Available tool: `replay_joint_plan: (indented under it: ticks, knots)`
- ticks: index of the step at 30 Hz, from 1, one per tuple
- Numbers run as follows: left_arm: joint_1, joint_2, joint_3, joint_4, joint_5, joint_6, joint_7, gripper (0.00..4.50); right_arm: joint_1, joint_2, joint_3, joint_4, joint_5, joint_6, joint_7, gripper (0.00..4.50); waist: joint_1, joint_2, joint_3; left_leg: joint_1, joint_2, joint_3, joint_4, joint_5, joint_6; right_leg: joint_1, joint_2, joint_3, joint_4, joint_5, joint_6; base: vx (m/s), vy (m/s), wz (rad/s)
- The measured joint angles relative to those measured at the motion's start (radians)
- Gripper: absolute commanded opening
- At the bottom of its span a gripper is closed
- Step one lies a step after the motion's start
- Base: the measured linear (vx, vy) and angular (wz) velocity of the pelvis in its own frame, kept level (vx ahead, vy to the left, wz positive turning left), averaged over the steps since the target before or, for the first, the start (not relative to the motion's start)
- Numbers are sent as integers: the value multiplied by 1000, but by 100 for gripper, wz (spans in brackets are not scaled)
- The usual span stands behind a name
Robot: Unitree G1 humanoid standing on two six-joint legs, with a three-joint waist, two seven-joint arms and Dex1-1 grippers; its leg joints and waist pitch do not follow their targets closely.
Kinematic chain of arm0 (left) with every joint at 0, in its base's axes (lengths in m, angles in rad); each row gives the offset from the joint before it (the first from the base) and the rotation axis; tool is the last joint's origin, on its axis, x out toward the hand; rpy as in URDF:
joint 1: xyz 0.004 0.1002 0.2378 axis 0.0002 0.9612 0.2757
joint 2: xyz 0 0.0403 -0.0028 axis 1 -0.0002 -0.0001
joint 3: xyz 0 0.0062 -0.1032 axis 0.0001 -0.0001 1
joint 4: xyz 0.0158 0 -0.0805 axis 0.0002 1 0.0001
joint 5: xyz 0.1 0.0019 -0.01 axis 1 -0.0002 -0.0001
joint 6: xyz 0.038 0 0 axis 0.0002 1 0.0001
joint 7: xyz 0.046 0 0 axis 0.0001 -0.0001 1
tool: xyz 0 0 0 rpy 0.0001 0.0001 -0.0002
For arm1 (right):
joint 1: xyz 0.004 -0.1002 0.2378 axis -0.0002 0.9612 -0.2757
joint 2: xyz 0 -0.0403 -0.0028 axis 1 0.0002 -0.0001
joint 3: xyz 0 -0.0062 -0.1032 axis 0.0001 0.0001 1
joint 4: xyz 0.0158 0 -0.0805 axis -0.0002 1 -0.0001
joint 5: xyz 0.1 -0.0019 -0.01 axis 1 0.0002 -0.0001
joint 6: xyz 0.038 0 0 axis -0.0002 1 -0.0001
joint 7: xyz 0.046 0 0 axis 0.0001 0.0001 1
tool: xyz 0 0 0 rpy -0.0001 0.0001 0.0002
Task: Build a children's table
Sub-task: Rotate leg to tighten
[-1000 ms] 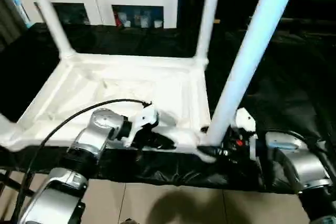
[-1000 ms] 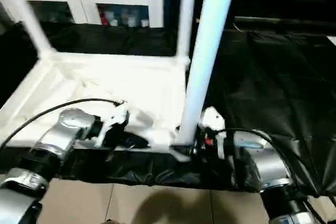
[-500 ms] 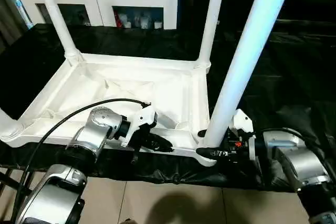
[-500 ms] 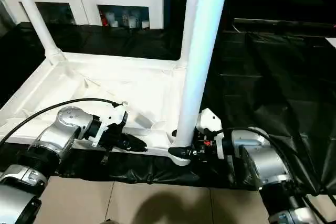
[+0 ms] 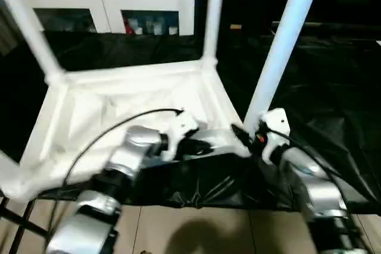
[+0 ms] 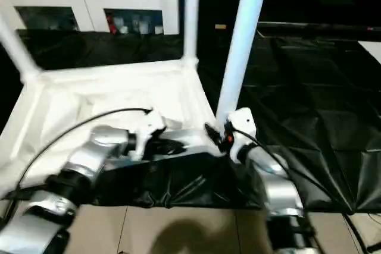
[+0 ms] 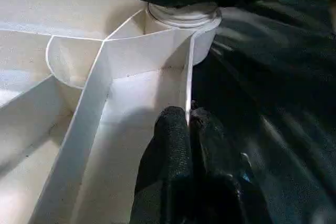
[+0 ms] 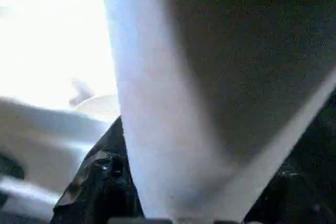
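Over on the far left, one white leg (image 5: 27,31) stands up from the back-left corner of the upside-down table top (image 5: 119,105), which lies ribs-up on the black sheet (image 5: 321,99). Coming across, the left gripper (image 7: 190,129) is pinched tight on the thin near rim wall of the top, one black finger (image 7: 173,135) inside it, the other outside. Behind, a second leg (image 5: 213,16) rises from the back-right corner, with the white cabinet (image 5: 113,4) beyond. Now the right side: the near-right leg (image 5: 280,46) stands in its corner socket, and the right gripper (image 5: 245,137) sits at its foot, jaws nearly shut.
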Motion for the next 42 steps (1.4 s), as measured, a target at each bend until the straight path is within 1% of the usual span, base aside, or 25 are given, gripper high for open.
replay_joint_plan:
  ticks: [2, 3, 4, 6, 8, 9, 11, 14, 18, 20, 22, 24, 27, 28, 30, 33, 34, 36, 37, 42]
  knots:
    - [9, -4, 0, -12, 9, 1, 15, 0, -2, 31, 0, 4, -19, -1, -61, 199, -6, 0, 0, 5, 0, -1, -2, 0, 0, 4, 0, 0, -1, -1, 2, 0, 0, 0]
    - [15, -4, 0, -22, 10, 3, 23, 0, -3, 42, 0, 6, -25, -3, -84, 232, -8, 0, 0, 6, -1, -1, -4, 0, 0, 4, 0, 0, -2, -2, 3, 0, 0, 0]
    - [17, -5, 0, -26, 10, 5, 27, 0, -5, 48, 0, 8, -31, -5, -99, 253, -10, 0, 0, 5, -2, -2, -6, 0, 0, 4, 0, 0, -5, -2, 3, 0, 0, 0]
    - [19, -7, -2, -32, 11, 8, 31, 0, -12, 51, 0, 19, -38, -9, -100, 271, -10, 0, 0, 5, -3, -2, -10, 0, 0, 5, 0, 0, -11, -2, 3, 0, 0, 0]
    - [19, -5, -2, -35, 12, 8, 30, 0, -18, 45, -1, 26, -29, -11, -81, 301, -11, 0, 0, 4, -4, -2, -12, 0, 0, 5, 0, 0, -15, -2, 3, 0, 0, 0]
    - [19, 0, -5, -37, 11, 4, 22, 0, -18, 27, -1, 26, -16, -13, -39, 311, -12, 0, 0, 4, -5, -1, -12, 0, 0, 5, 0, 2, -15, -1, 2, 0, 0, 0]
    - [18, 7, -6, -37, 9, -3, 11, 0, -18, 7, 1, 27, -1, -14, 14, 311, -13, -1, 1, 4, -6, -1, -12, 0, 0, 5, 0, 4, -15, 0, 2, 0, 0, 0]
    - [14, 43, -5, -27, -8, -34, -39, 0, -18, -69, 25, 33, 33, -29, 175, 311, -12, -1, 1, 4, -6, -2, -13, 0, 0, 4, 1, 4, -14, 3, 2, 0, 0, 0]
    - [11, 100, -7, -13, -31, -79, -154, 0, -10, -161, 69, 35, 75, -60, 395, 311, -7, -1, 2, 3, -5, -2, -17, 0, 1, 3, 1, 2, -14, 3, -1, 0, 0, 0]
    - [10, 119, -9, -9, -35, -94, -201, 0, -7, -203, 76, 30, 97, -65, 488, 311, -6, -1, 2, 1, -5, -1, -16, 1, 2, 2, 1, 2, -14, 2, -1, 0, 0, 0]
    - [8, 133, -13, -1, -44, -108, -246, 0, -6, -243, 95, 24, 117, -66, 578, 311, -1, -2, 2, 1, -5, -1, -16, 2, 6, 2, 1, 2, -15, 2, -1, 0, 0, 0]
    - [7, 143, -17, 6, -51, -116, -281, 0, -6, -263, 103, 23, 127, -66, 641, 311, 3, -2, 2, 0, -5, -1, -15, 2, 6, 2, 1, 2, -14, 2, -1, 0, 0, 0]
    - [3, 166, -29, 20, -60, -134, -338, 0, -7, -303, 128, 25, 153, -64, 747, 311, 15, -2, 2, 1, -3, -1, -14, 1, 4, 2, 1, 1, -13, 2, -2, 0, 0, 0]
    - [3, 169, -30, 23, -62, -136, -351, 0, -9, -309, 135, 25, 157, -63, 768, 311, 17, -2, 2, 1, -3, 0, -14, 0, 3, 2, 1, 1, -13, 2, -2, 0, 0, 0]
    - [1, 179, -36, 34, -69, -151, -393, 0, -25, -317, 153, 44, 163, -63, 841, 286, 20, -1, 2, 1, -3, 0, -14, 0, 2, 3, 1, 1, -13, 2, -2, 0, 0, 0]
    - [-6, 184, -37, 51, -69, -157, -417, 0, -54, -313, 166, 98, 171, -76, 885, 279, 21, -1, 2, 2, -3, 0, -13, 0, 2, 3, 1, 1, -13, 3, -3, 0, 0, 0]
    - [-7, 184, -37, 52, -69, -159, -420, 0, -62, -308, 166, 117, 172, -88, 894, 276, 21, -1, 2, 2, -3, 0, -13, 0, 2, 3, 1, 1, -13, 3, -3, 0, 0, 0]
    - [-16, 184, -39, 66, -69, -159, -428, 0, -77, -303, 169, 151, 174, -107, 909, 247, 20, -1, 2, 2, -3, 0, -12, 0, 2, 3, 1, 1, -13, 3, -4, 0, 0, 0]
    - [-19, 185, -40, 69, -69, -159, -432, 0, -81, -301, 170, 158, 174, -118, 916, 240, 20, -1, 2, 2, -3, 0, -12, -1, 2, 3, 1, 1, -13, 3, -4, 0, 0, 0]
    - [-24, 187, -44, 79, -70, -170, -438, 0, -89, -298, 174, 194, 174, -184, 937, 215, 20, 0, 1, 2, -2, 0, -12, 0, 2, 4, 1, 0, -13, 3, -4, 0, 0, 0]
